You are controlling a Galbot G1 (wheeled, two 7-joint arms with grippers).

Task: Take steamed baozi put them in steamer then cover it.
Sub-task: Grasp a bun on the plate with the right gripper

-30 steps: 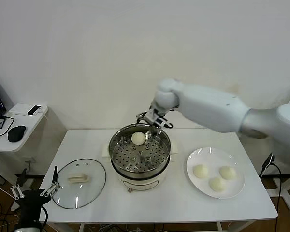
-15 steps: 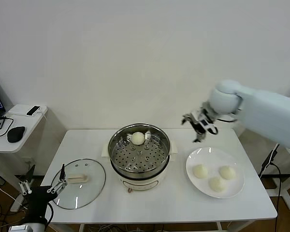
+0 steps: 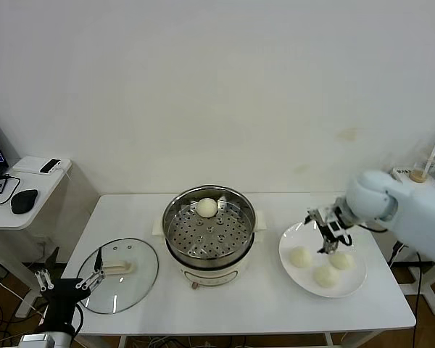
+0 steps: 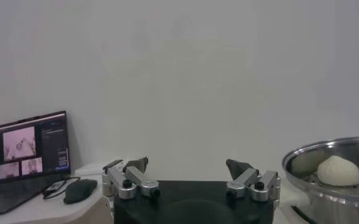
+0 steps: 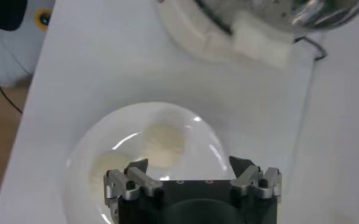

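The steel steamer (image 3: pixel 210 230) stands mid-table with one baozi (image 3: pixel 207 207) on its perforated tray, at the far side. Three more baozi (image 3: pixel 300 257) lie on the white plate (image 3: pixel 297 279) to its right. My right gripper (image 3: pixel 324 230) is open and empty, hovering over the plate's far-left part, just above the buns. In the right wrist view its jaws (image 5: pixel 191 165) stand wide apart over a baozi (image 5: pixel 164 143). The glass cover (image 3: pixel 118 264) lies flat on the table left of the steamer. My left gripper (image 3: pixel 65 279) is open and empty, held well up beyond the table's front left corner.
A side table at the far left holds a laptop (image 4: pixel 30 152), a mouse (image 3: pixel 25 199) and a small white box (image 3: pixel 40 164). The left wrist view shows the steamer's rim (image 4: pixel 334 182) with the baozi (image 4: pixel 337 170) inside. A cup with a straw (image 3: pixel 424 167) stands at the far right.
My right arm has swung from the steamer's far rim to the right and down over the plate, empty. The baozi stays in the steamer. My left gripper has shifted slightly.
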